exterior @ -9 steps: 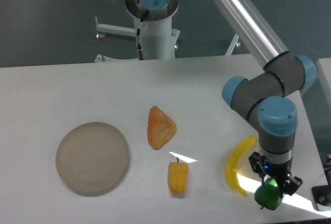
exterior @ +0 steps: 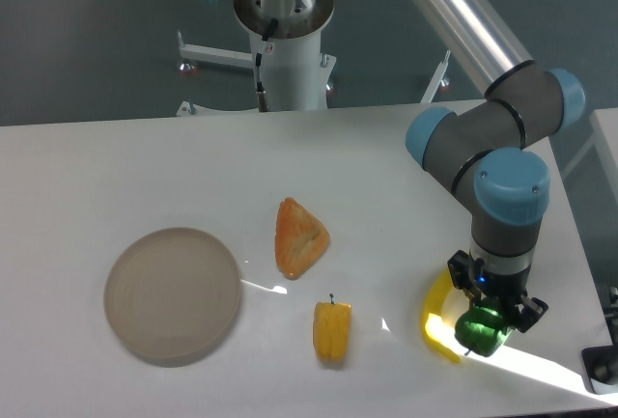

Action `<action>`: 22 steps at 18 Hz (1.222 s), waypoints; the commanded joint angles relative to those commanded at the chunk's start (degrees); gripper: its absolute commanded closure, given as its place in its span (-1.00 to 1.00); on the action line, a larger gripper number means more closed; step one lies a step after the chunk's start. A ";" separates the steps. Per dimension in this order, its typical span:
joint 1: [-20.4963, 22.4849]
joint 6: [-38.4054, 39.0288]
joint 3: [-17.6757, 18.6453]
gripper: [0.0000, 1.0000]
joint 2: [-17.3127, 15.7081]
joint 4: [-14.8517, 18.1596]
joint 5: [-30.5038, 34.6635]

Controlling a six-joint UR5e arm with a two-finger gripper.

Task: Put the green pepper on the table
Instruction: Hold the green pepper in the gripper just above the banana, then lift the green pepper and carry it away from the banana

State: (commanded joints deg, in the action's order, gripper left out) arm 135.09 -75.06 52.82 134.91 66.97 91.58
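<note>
The green pepper (exterior: 480, 332) is glossy and bright green, held at the front right of the white table (exterior: 116, 167). My gripper (exterior: 488, 314) points straight down and is shut on the green pepper, its dark fingers gripping it from both sides. The pepper hangs just right of the front part of a yellow banana (exterior: 436, 312); whether it touches the table I cannot tell.
A round beige plate (exterior: 172, 293) lies at the front left. An orange wedge-shaped food piece (exterior: 298, 236) sits mid-table, with a yellow-orange pepper (exterior: 332, 329) in front of it. The table's right edge is close to the gripper. The robot base stands at the back.
The gripper has moved back and slightly left with the green pepper, from beside the banana's front tip to just right of its front part.
</note>
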 joint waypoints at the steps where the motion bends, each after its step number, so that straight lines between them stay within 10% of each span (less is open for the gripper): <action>1: 0.00 0.00 0.00 0.35 -0.09 -0.09 0.00; 9: -0.26 0.09 3.33 0.35 -2.54 0.26 0.26; 22: -0.26 4.30 21.25 0.36 -15.64 0.00 -3.77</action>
State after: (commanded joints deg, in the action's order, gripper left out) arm 134.82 -70.76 74.07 119.28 66.97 87.81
